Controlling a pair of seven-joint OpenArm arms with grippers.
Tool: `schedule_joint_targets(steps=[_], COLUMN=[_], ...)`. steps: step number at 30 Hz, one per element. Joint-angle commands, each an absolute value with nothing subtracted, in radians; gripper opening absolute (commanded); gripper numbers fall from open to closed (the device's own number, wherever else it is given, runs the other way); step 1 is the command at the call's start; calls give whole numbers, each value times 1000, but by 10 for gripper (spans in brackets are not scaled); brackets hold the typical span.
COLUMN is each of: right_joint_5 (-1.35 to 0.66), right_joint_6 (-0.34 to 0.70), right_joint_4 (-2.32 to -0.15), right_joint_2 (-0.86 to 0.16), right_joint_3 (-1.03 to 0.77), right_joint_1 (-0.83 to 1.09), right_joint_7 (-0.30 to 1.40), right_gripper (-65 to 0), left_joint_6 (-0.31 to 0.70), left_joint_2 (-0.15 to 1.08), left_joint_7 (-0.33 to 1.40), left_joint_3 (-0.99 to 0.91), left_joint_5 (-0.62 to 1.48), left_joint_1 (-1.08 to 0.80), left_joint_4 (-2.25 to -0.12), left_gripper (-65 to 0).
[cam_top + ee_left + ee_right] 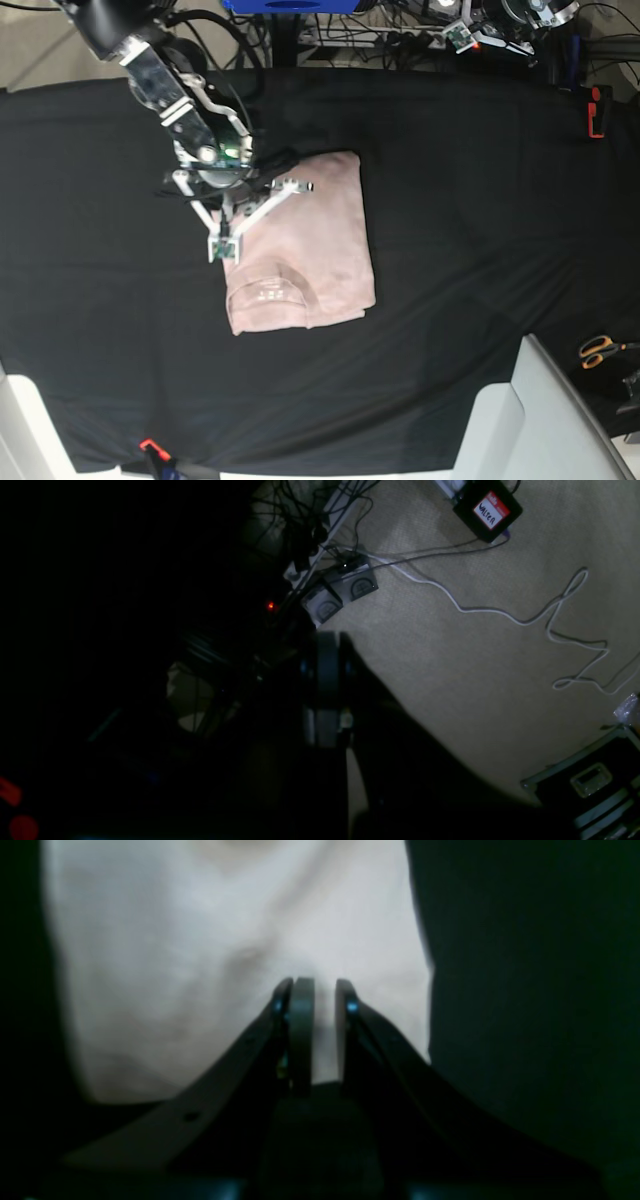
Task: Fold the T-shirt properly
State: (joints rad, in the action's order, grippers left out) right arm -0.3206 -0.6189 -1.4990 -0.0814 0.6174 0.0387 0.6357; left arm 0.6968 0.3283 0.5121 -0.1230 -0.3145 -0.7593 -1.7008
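The pale pink T-shirt (310, 245) lies folded into a rectangle on the black table covering (470, 230), collar toward the near end. My right gripper (258, 190) hangs over the shirt's far left corner. In the right wrist view the shirt (175, 965) fills the area ahead of the right gripper (322, 987). Its jaws stand almost together with a slim gap where pale cloth shows; I cannot tell if cloth is pinched. My left arm (500, 25) is drawn back beyond the table's far right edge. Its wrist view faces the floor, with the gripper lost in darkness.
Orange-handled scissors (600, 350) lie off the table's right side, above a grey-white box (530, 420). A red item (593, 110) sits at the far right edge. The left wrist view shows carpet, cables (500, 611), a labelled black box (487, 510) and a black case (590, 785).
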Motion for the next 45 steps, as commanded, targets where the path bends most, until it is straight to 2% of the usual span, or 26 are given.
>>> schedule_joint_targets(steps=[1, 9, 18, 20, 22, 25, 29, 32, 34, 36, 40, 42, 45], right_joint_5=[-315, -315, -308, -308, -308, -308, -315, -315, -315, -317, -395, -438, -441], right_joint_6=[-621, -621, -621, -625, -636, -698, -698, -698, -698, -693, -492, -341, -114], right_joint_4=[-1481, -1339, -1715, -1764, -1791, -1797, -1779, -1716, -1624, -1486, -1118, -842, -433], right_joint_2=[-79, -139, -139, -153, -208, -283, -360, -357, -354, -314, -214, -160, -79], right_joint_3=[616, 611, 616, 611, 608, 568, 423, 352, 372, 390, 389, 397, 397], right_joint_1=[16, 35, 214, 275, 341, 466, 628, 722, 725, 677, 536, 432, 266], right_joint_7=[621, 524, 532, 532, 521, 443, 325, 325, 325, 325, 326, 325, 282], right_gripper=[-581, -581, -581, -581, -581, -581, -579, -575, -573, -573, -573, -573, -575], left_joint_6=[698, 698, 698, 698, 698, 698, 558, 475, 441, 433, 433, 433, 433], left_joint_2=[337, 335, 312, 311, 306, 302, 294, 245, 213, 182, 150, 148, 145], left_joint_7=[509, 509, 509, 506, 506, 476, 320, 246, 182, 42, -223, -268, -245], left_joint_3=[-127, -125, -124, -120, -73, 13, 139, 206, 225, 211, 166, 153, 137], left_joint_5=[-314, -314, -314, -314, -314, -314, -312, -312, -312, -311, -311, -312, -312], left_joint_1=[-769, -776, -750, -727, -696, -659, -615, -544, -489, -414, -252, -185, -127], left_joint_4=[-1715, -1712, -1596, -1512, -1428, -1287, -1069, -845, -687, -487, -151, -73, -65], left_gripper=[-650, -650, -650, -650, -650, -650, -650, -650, -650, -650, -650, -650, -650])
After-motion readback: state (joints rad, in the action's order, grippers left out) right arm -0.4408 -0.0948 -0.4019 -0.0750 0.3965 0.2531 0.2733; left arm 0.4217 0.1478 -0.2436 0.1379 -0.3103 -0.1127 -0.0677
